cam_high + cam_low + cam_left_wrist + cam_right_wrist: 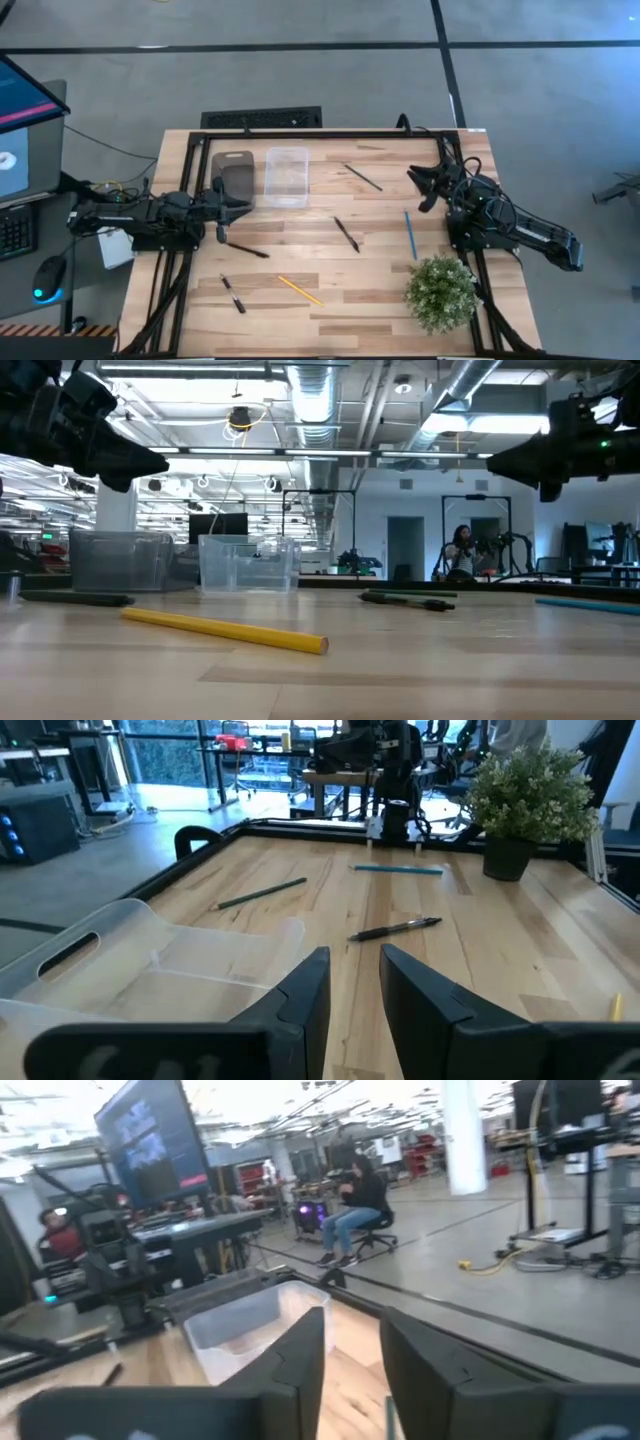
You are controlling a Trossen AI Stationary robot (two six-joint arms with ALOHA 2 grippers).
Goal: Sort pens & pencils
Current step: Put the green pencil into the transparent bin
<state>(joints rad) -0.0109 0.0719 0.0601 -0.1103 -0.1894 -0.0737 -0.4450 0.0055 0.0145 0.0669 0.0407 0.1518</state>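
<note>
Six writing items lie loose on the table (390, 300), none in either bin. A dark pencil (363, 177) lies toward the far edge, right of the clear bin (287, 176). A black pen (347, 234) lies near the table's middle. The blue pencil (410, 235) lies to its right, close to the right arm's base and just beyond the potted plant (440, 292). A second black pen (247, 250) lies on the left, just in front of the left pincer (222, 208). A third black pen (233, 294), with pale marks, lies near the front left. The yellow pencil (300, 290) lies to its right, at a slant.

The smoky bin (235, 177) stands just left of the clear bin; they do not touch.

The left pincer hovers by the smoky bin's near end, its fingers (300, 1005) a narrow gap apart, holding nothing. The right pincer (420, 186) hangs above the far right part of the table, clear of the dark pencil, fingers (298, 1350) apart with nothing between them.

A seated person (355, 1200) shows in the room beyond.
</note>
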